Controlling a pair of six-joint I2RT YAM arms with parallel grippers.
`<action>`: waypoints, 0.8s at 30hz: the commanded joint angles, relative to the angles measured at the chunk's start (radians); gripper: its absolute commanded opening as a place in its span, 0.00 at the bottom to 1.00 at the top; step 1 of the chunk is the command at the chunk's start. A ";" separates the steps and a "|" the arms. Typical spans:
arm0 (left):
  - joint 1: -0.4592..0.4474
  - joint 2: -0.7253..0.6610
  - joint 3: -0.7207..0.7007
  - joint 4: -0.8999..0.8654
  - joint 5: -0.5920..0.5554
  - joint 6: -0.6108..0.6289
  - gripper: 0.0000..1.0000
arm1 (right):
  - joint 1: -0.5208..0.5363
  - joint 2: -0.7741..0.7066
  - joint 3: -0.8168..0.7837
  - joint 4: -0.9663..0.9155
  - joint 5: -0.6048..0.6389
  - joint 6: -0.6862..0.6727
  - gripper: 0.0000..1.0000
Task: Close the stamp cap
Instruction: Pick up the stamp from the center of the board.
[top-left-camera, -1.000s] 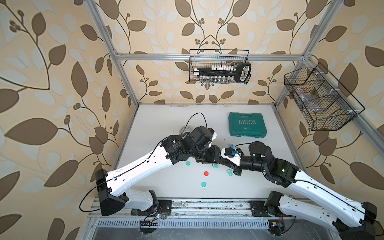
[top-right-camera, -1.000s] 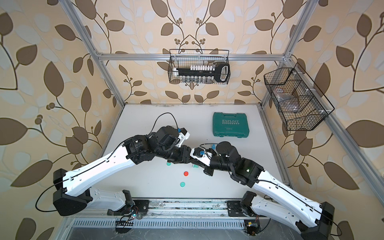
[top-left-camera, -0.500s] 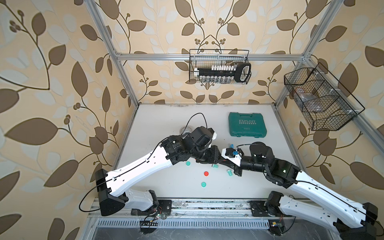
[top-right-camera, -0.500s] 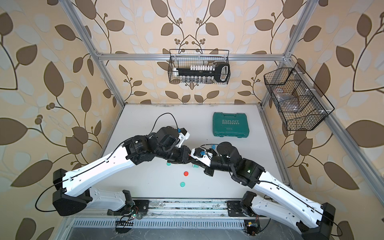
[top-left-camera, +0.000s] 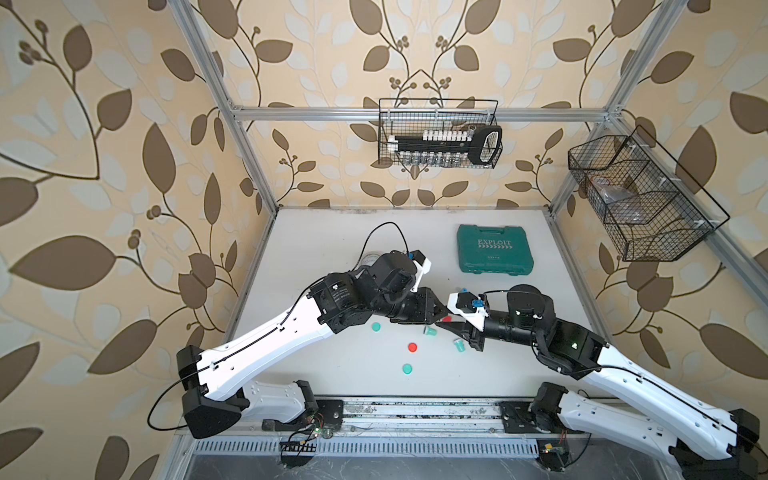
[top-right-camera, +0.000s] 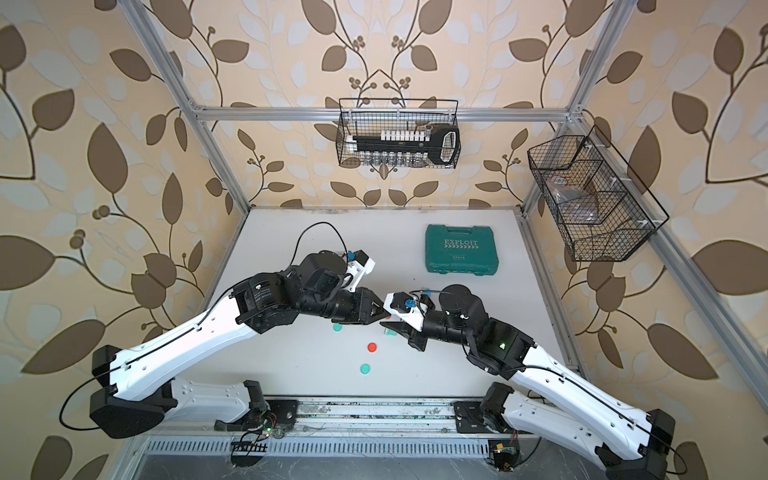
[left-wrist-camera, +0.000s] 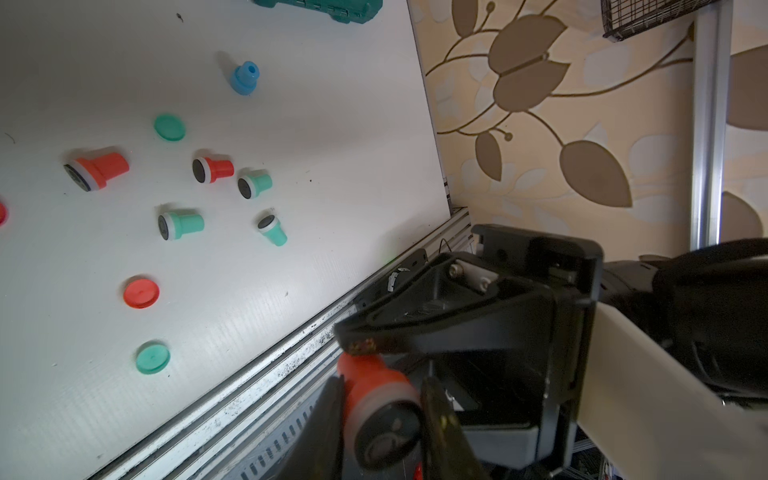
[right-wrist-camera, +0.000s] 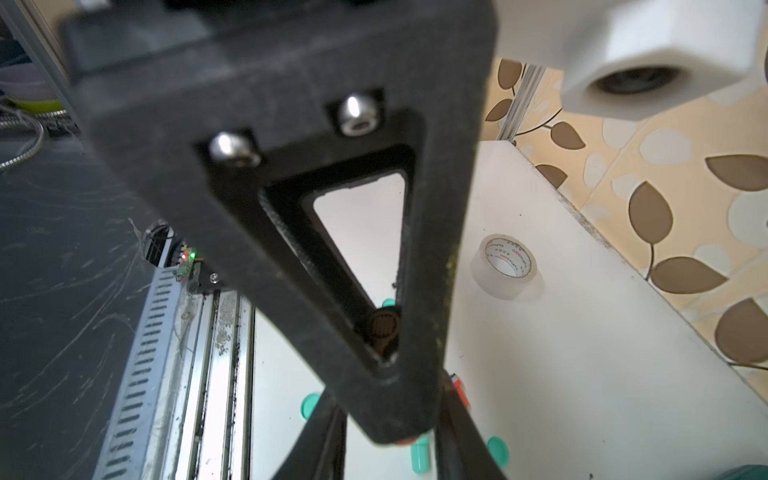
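Note:
My left gripper (left-wrist-camera: 383, 380) is shut on a red stamp (left-wrist-camera: 376, 399) with a white ring. The stamp's black face is bare and turned toward the left wrist camera. My right gripper (right-wrist-camera: 390, 386) meets it tip to tip over mid-table, jaws apart and straddling the left finger and the stamp's red handle end. One right finger (left-wrist-camera: 415, 328) lies just beside that handle. A loose red cap (top-left-camera: 412, 347) lies on the table in front of both grippers (top-left-camera: 444, 322). Two green caps (top-left-camera: 407, 368) (top-left-camera: 376, 327) lie near it.
Several uncapped stamps lie on the white table: red (left-wrist-camera: 97, 168), green (left-wrist-camera: 180, 223), blue (left-wrist-camera: 245, 78). A green tool case (top-left-camera: 494, 249) sits at the back right, a tape roll (right-wrist-camera: 507, 266) at the back left. Wire baskets (top-left-camera: 438, 141) hang on the walls.
Both arms stay almost where they were, tips meeting over mid-table. Nothing on the table has moved.

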 joint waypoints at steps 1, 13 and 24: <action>-0.008 -0.039 0.023 0.060 -0.022 -0.025 0.15 | 0.005 -0.033 0.029 0.072 0.037 0.048 0.35; 0.036 -0.072 0.063 0.228 0.206 -0.092 0.15 | 0.005 -0.173 -0.064 0.435 0.046 0.221 0.40; 0.036 -0.118 0.095 0.356 0.355 -0.190 0.14 | 0.006 -0.189 -0.104 0.671 -0.091 0.280 0.35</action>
